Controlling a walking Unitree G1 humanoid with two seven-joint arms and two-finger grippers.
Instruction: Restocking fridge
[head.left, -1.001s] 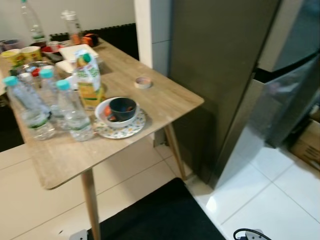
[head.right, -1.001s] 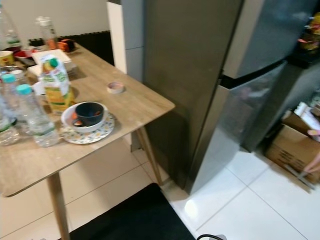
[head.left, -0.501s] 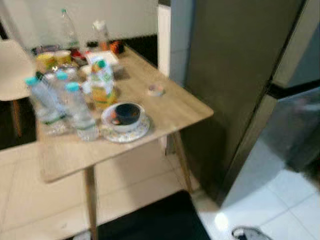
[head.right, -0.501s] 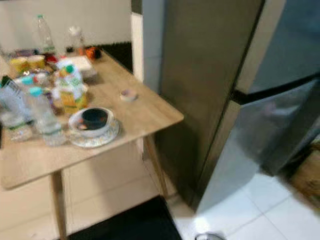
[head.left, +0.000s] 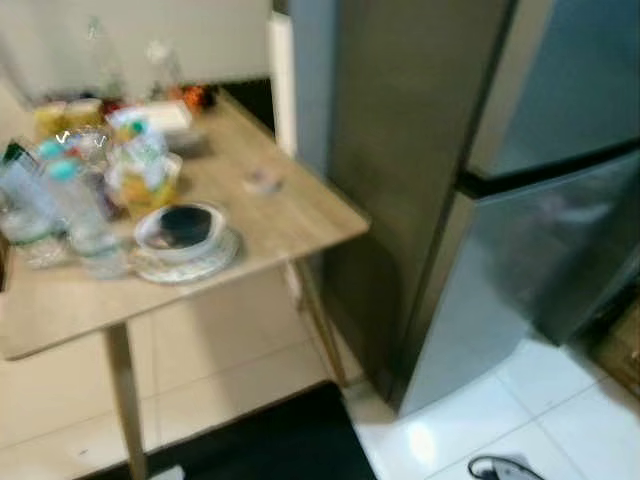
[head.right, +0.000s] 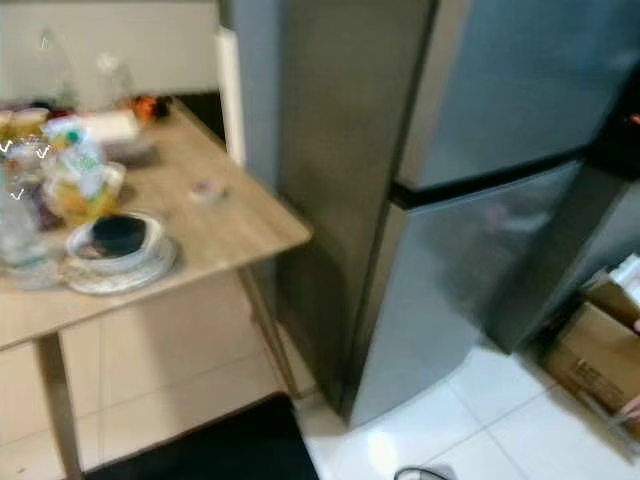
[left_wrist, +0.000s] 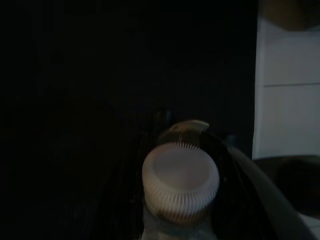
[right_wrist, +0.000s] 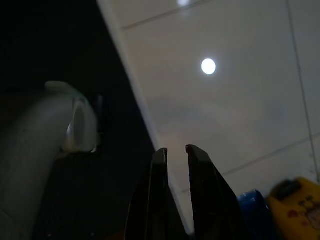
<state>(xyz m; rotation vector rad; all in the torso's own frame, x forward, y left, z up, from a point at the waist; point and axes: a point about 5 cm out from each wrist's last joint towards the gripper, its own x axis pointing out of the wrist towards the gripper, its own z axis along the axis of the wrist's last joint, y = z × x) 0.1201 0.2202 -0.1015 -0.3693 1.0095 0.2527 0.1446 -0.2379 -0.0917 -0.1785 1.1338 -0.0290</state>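
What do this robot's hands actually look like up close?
The right hand has two long, slim black fingers with blunt tips, lying side by side with a thin gap between them. The left hand is too dark to make out beyond black shapes.

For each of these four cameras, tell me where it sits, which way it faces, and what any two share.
Left eye view: on the head, facing forward and down at the table and fridge.
Right eye view: same head, same scene; both share the bowl and fridge.
Left wrist view: on the left wrist, looking along the left gripper at a white bottle cap.
Right wrist view: on the right wrist, looking down the right gripper at the floor.
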